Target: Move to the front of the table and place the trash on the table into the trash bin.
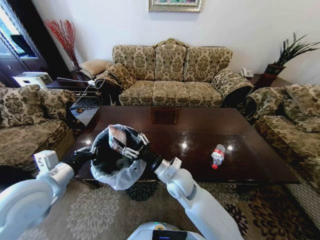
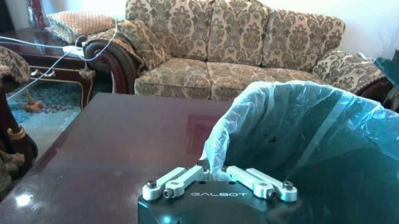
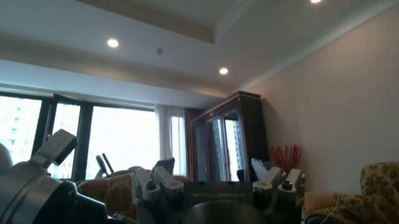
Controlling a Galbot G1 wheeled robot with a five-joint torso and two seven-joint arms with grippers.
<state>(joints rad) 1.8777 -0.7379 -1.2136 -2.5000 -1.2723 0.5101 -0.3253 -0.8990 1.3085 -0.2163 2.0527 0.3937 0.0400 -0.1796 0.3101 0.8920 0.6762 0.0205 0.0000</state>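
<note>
The trash bin (image 1: pixel 116 159), dark with a whitish bag over its rim, hangs at the near left edge of the table (image 1: pixel 190 125). My left gripper (image 1: pixel 89 150) is shut on the bin's rim, and in the left wrist view its fingers (image 2: pixel 215 175) pinch the bag's edge (image 2: pixel 281 121). My right gripper (image 1: pixel 129 144) is over the bin's mouth, open and holding nothing. In the right wrist view it (image 3: pixel 215 186) points up at the ceiling with its fingers wide apart. One piece of trash, a clear bottle (image 1: pixel 217 156) with a red cap, lies on the right part of the table.
A patterned sofa (image 1: pixel 172 75) stands behind the table, with armchairs at the left (image 1: pixel 30 120) and right (image 1: pixel 295 120). A side table with cables (image 1: pixel 75 82) is at the far left. A patterned rug (image 1: pixel 100 210) lies under me.
</note>
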